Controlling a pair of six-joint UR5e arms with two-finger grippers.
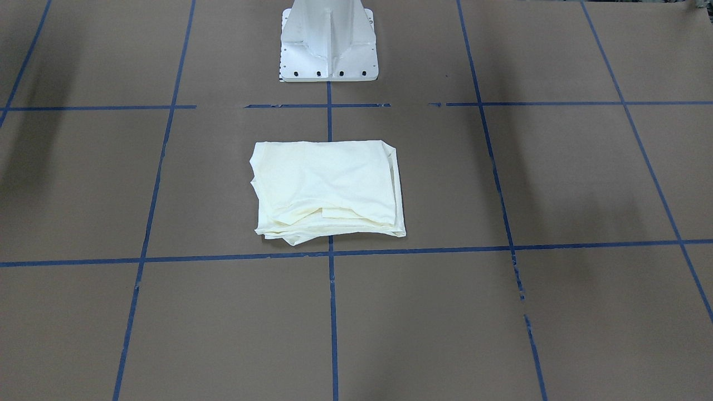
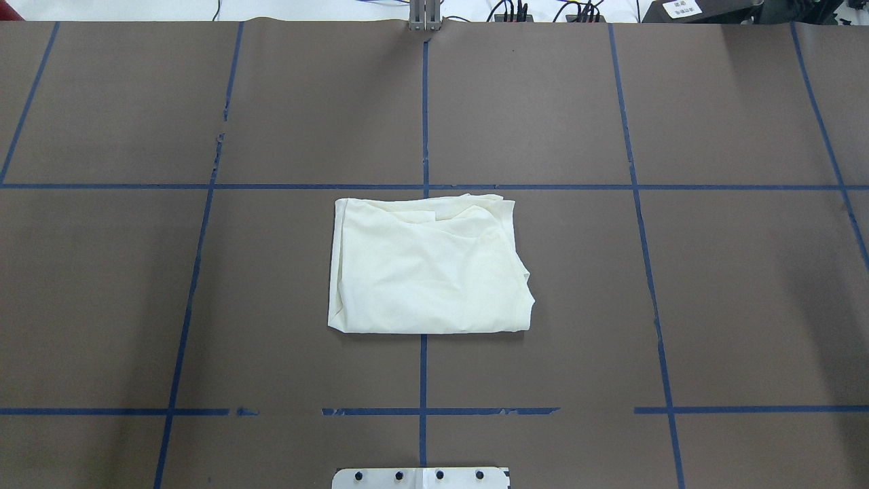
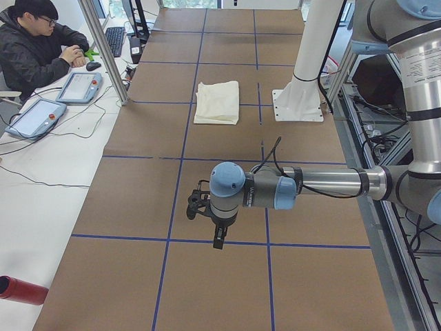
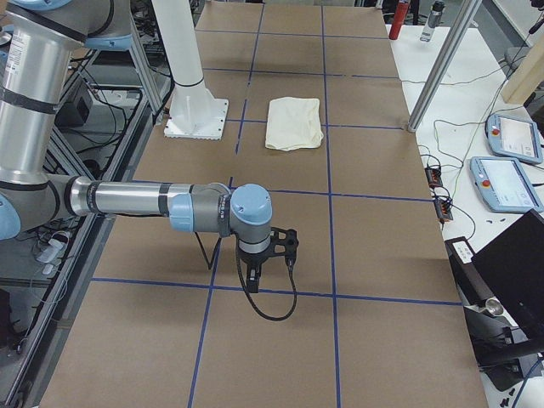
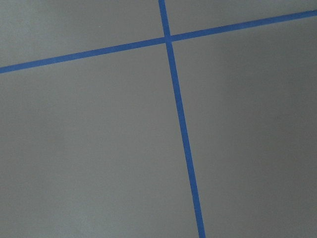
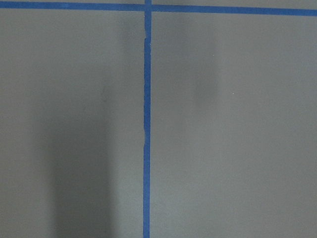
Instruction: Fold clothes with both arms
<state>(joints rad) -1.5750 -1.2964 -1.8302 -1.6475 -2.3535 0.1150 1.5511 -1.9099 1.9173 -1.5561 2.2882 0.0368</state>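
Brown paper-covered tabletop [image 2: 747, 305], marked off into rectangles by blue tape lines [image 2: 422, 380] — torn and gapped in several places. White pedestal base [image 1: 328, 50] bolted down at the middle of one long edge. Black cables and plugs [image 2: 516, 10] along the opposite edge, beside a small metal bracket [image 2: 424, 17].

Adjoining white side tabletop [image 3: 41, 179] with a slanted aluminium post [image 3: 103, 52] rising from its edge. Seated there, a person [image 3: 38, 52] in a dark jacket, near a keyboard [image 3: 114, 40] and a mouse [image 3: 93, 66]. Two grey teach pendants [image 3: 80, 87] with loose cables — screens facing up. Red cylinder [image 3: 21, 289] standing at the near end.
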